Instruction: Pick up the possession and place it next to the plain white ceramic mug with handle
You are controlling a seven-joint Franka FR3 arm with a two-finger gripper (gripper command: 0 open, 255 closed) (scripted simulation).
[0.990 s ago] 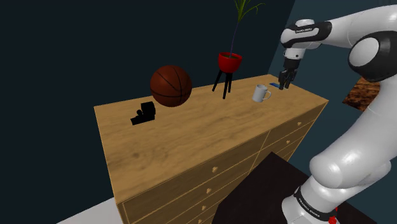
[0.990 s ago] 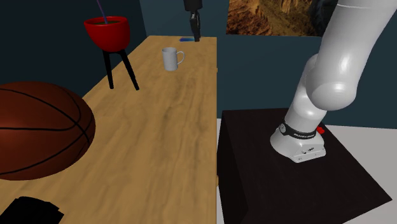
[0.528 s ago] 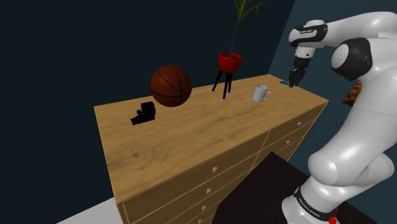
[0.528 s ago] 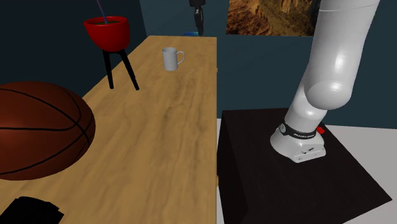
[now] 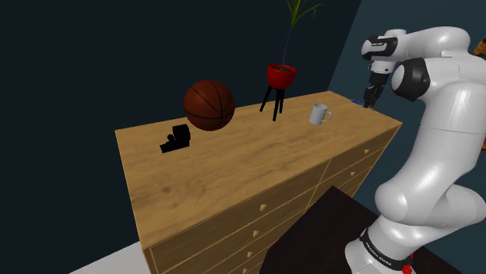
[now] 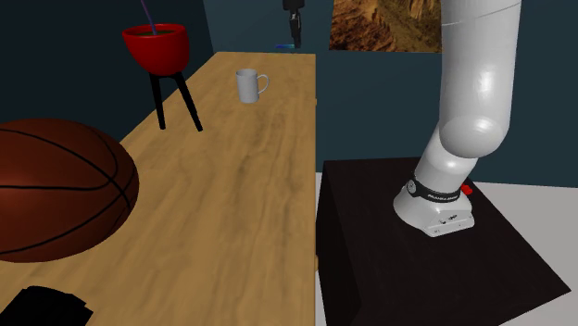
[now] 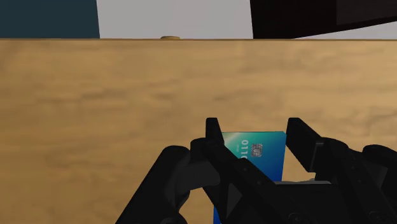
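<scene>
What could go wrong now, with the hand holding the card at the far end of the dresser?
The blue-green card looks flat and thin in the hand, so it may slip out of the grip. It also sits near the dresser's far edge, so a push could slide it off.

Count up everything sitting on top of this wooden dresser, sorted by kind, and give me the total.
Basketball: 1
Potted plant in a red pot on a black stand: 1
White mug: 1
Small black object: 1
Total: 4
</scene>
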